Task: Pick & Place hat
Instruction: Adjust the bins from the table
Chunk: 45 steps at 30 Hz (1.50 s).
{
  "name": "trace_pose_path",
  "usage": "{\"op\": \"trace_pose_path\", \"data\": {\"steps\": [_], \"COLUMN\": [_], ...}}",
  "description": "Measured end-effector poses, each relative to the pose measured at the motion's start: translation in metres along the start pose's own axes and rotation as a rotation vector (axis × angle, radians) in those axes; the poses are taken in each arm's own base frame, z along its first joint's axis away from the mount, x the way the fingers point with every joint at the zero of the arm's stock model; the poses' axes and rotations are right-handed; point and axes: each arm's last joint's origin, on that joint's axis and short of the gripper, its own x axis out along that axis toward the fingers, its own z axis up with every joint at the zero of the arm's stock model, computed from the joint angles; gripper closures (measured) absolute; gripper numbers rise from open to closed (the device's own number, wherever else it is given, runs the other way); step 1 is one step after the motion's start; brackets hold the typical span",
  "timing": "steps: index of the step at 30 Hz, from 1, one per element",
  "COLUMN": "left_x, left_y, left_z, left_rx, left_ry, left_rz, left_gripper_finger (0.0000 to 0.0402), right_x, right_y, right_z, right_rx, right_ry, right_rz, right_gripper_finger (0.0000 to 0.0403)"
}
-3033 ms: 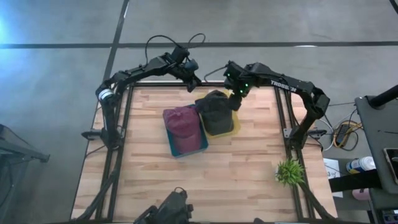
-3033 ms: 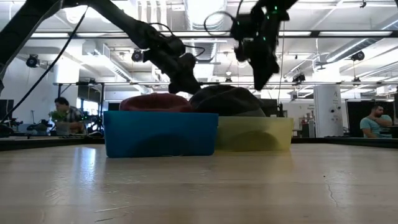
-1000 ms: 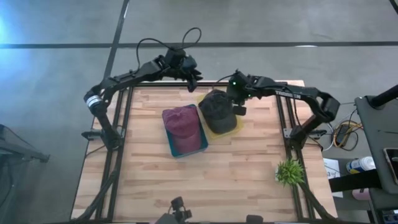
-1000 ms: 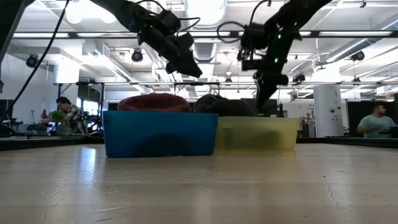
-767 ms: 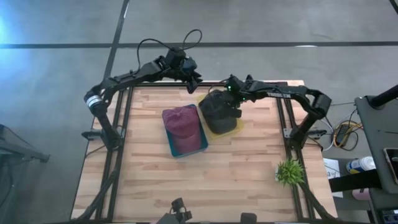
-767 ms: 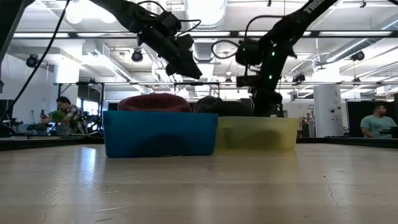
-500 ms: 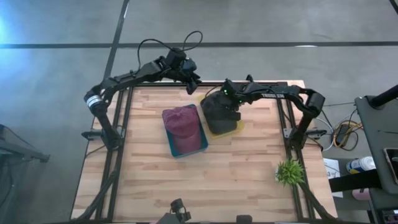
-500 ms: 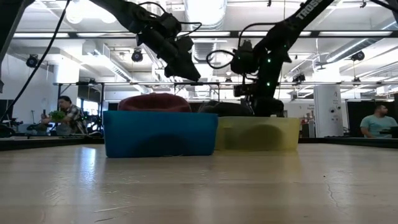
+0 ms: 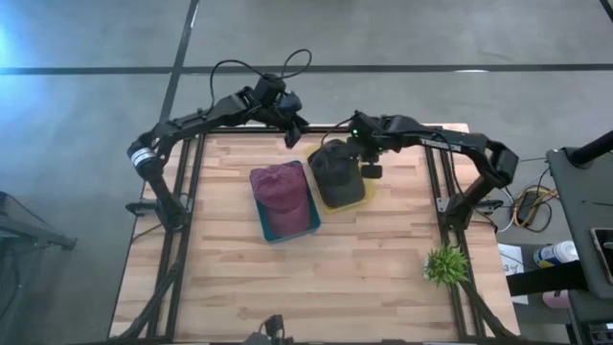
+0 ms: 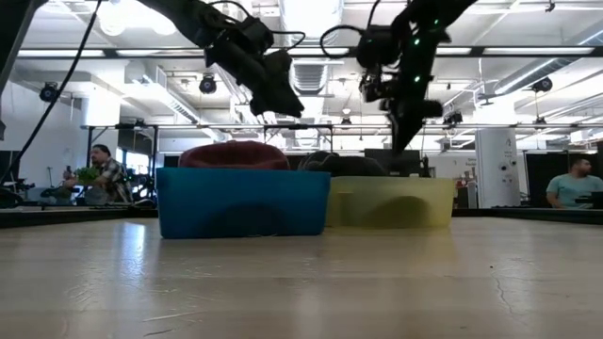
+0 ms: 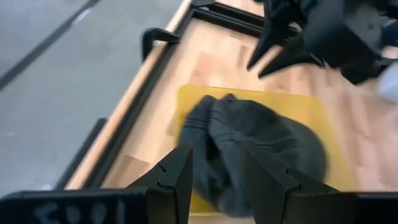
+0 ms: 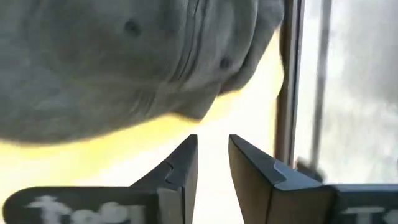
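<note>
Right wrist view: my right gripper hangs nearly closed and empty, the dark grey cap in the yellow bin just ahead of it. Risk: descending, its fingers snag the brim. Left gripper hovers open nearby.

The right tool has lifted clear of the dark hat, now settled lower in the yellow bin.
</note>
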Motion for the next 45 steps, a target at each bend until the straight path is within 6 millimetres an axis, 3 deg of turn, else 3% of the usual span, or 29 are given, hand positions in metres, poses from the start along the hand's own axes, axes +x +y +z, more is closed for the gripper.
{"op": "trace_pose_path", "data": {"steps": [4,8,12,16,20,23,28,37,45], "left_x": [-0.013,-0.024,-0.029,-0.031,-0.032,-0.028,-0.017,0.005,0.024], "left_y": [-0.014,-0.047,-0.099,-0.153,-0.197,-0.218,-0.235,-0.241,-0.245], "left_z": [0.001,-0.014,-0.041,-0.078,-0.109,-0.124,-0.139,-0.168,-0.183], "left_rx": [0.004,0.017,0.020,0.033,0.007,-0.046,-0.075,-0.064,-0.003], "left_ry": [0.037,0.177,0.377,0.537,0.554,0.523,0.440,0.471,0.503], "left_rz": [-0.058,-0.139,-0.215,-0.143,-0.112,-0.118,-0.144,-0.163,-0.097], "left_gripper_finger": [0.0278,0.0278,0.0278,0.0278,0.0278,0.0278,0.0278,0.0278,0.0278], "right_x": [-0.022,-0.036,-0.041,-0.036,-0.028,-0.025,-0.018,-0.007,-0.004], "right_y": [0.012,0.041,0.074,0.103,0.125,0.136,0.143,0.147,0.148], "right_z": [-0.011,-0.014,-0.011,-0.008,-0.009,-0.011,-0.010,-0.012,-0.014], "right_rx": [0.048,-0.007,-0.128,-0.216,-0.276,-0.307,-0.312,-0.300,-0.291], "right_ry": [0.035,-0.013,-0.033,-0.058,-0.086,-0.096,-0.151,-0.187,-0.180], "right_rz": [0.079,0.172,0.206,0.229,0.245,0.252,0.247,0.227,0.228], "right_gripper_finger": [0.0324,0.0325,0.0324,0.0325,0.0316,0.0302,0.0271,0.0220,0.0204]}}
